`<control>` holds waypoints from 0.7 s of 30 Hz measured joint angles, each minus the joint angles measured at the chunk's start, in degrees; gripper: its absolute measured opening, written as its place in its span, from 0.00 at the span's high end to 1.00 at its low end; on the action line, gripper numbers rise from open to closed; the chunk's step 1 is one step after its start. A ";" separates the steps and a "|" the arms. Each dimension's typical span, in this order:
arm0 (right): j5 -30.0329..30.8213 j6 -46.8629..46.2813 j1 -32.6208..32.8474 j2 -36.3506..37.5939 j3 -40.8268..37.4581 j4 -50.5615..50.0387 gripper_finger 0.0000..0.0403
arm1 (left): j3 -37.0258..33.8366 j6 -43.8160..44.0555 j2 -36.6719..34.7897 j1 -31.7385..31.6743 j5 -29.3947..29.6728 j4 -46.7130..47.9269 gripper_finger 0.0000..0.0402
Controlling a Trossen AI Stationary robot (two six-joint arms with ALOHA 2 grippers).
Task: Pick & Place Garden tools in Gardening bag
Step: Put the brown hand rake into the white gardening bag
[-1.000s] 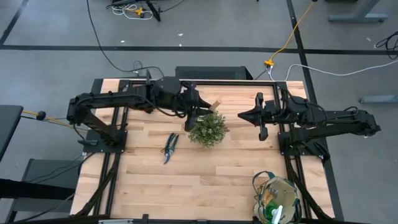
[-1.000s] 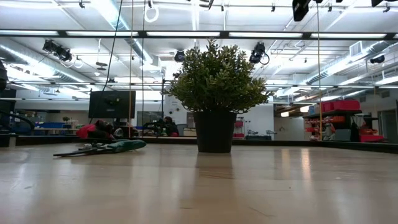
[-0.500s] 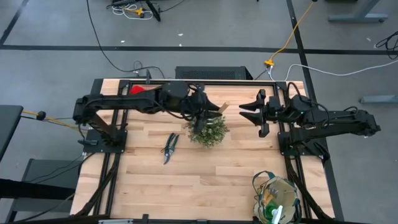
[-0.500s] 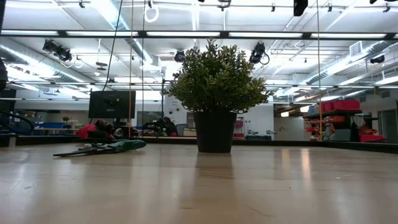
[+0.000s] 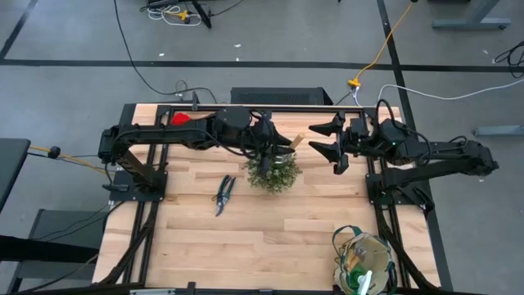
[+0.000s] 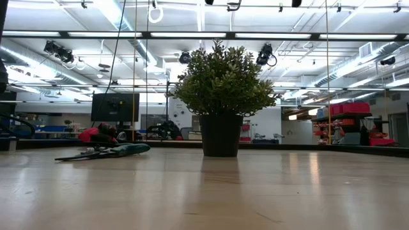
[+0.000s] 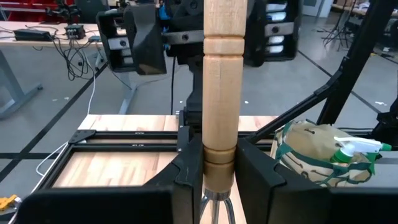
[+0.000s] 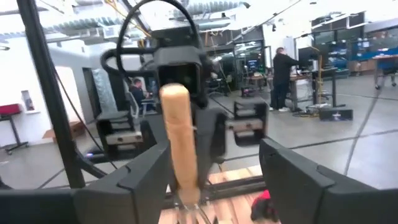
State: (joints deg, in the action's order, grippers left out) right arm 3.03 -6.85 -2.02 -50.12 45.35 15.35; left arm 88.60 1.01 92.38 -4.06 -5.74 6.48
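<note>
The high camera looked straight down on the whole table (image 5: 246, 238), while the low one sat at tabletop height, facing level across it; both caught the plant (image 5: 273, 172). Each wrist camera looked close along a wooden handle (image 7: 221, 93) toward the opposite arm.

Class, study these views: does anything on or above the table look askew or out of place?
Nothing looks spilled or damaged. The left hand holds a wooden-handled tool above the plant; pruning shears lie loose, outside the gardening bag.

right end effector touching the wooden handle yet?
Apart. Right wrist view: the open right end effector is still short of the wooden handle; left end effector holds it.
</note>
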 joint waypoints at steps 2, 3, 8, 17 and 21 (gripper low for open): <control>-1.45 0.00 0.00 -1.22 1.32 -0.07 0.38 | 0.00 0.20 0.00 0.01 0.01 -0.22 0.81; -2.10 0.00 0.00 -1.89 2.06 -0.03 0.38 | 0.00 0.24 0.00 0.01 0.01 -0.34 0.81; -4.15 -0.20 0.04 -4.47 4.51 0.05 0.38 | 0.00 0.31 0.00 0.03 0.11 -0.84 0.81; -7.15 -0.22 0.04 -9.11 6.34 2.57 0.39 | 0.00 0.33 0.00 0.03 0.14 -1.35 0.81; -7.15 0.24 0.04 -10.59 6.45 5.81 0.39 | 0.00 0.33 -0.02 0.03 0.14 -1.80 0.81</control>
State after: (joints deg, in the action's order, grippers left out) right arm -4.12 -6.61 -1.98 -60.71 51.80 21.16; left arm 88.60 1.34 92.36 -4.03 -5.61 4.67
